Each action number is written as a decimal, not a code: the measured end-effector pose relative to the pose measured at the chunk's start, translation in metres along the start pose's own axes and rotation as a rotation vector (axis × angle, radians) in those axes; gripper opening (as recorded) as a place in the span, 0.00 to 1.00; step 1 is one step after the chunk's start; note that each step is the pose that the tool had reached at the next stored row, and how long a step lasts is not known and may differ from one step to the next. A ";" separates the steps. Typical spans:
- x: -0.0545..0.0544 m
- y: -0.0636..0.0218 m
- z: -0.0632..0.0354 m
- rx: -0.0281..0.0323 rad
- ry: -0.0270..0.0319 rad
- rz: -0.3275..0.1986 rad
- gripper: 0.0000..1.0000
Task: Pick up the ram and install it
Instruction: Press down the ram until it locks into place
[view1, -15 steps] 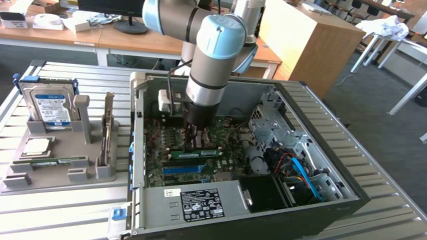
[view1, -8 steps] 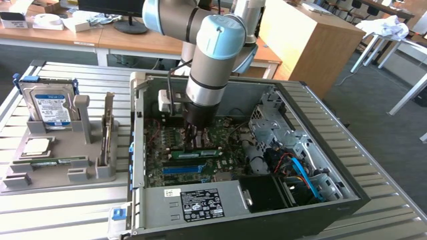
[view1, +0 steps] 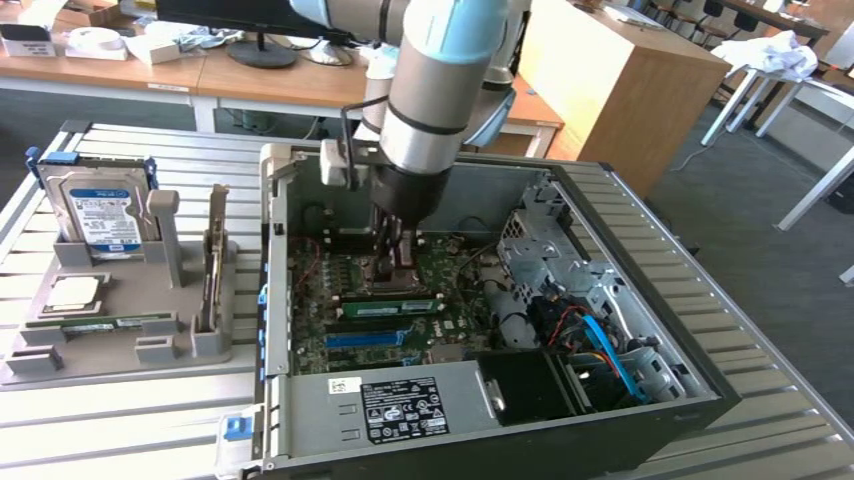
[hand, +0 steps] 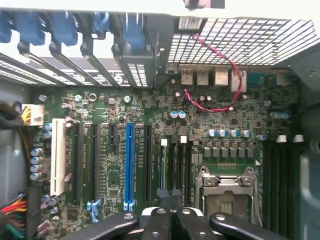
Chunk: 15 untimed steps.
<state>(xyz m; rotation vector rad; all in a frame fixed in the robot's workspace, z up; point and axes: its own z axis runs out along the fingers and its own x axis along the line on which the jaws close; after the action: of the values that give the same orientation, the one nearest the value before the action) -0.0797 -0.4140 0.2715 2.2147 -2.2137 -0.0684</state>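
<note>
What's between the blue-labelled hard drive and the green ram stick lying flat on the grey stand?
The square silver processor chip lies between the hard drive and the ram stick, seen in the exterior view.

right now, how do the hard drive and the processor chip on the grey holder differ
The hard drive stands upright; the processor chip lies flat. The hard drive is larger and blue-labelled; the processor chip is small, square and silver. Both sit in the grey holder.

Ribbed grey metal worktable (view1: 120, 420) stood on dark grey carpet floor (view1: 694, 150). Behind: long light-wood desks (view1: 254, 75), tall wooden cabinet (view1: 621, 85), white-legged table (view1: 814, 100) at exterior view's right. Even, bright light.
</note>
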 end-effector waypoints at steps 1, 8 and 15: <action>0.000 0.0001 -0.0032 0.0000 0.0000 0.000 0.10; -0.001 0.0010 -0.0256 0.0000 0.0001 0.000 0.10; -0.001 0.0017 -0.0449 0.0000 0.0001 0.000 0.10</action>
<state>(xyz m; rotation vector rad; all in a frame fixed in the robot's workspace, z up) -0.0797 -0.4140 0.3164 2.2147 -2.2137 -0.0683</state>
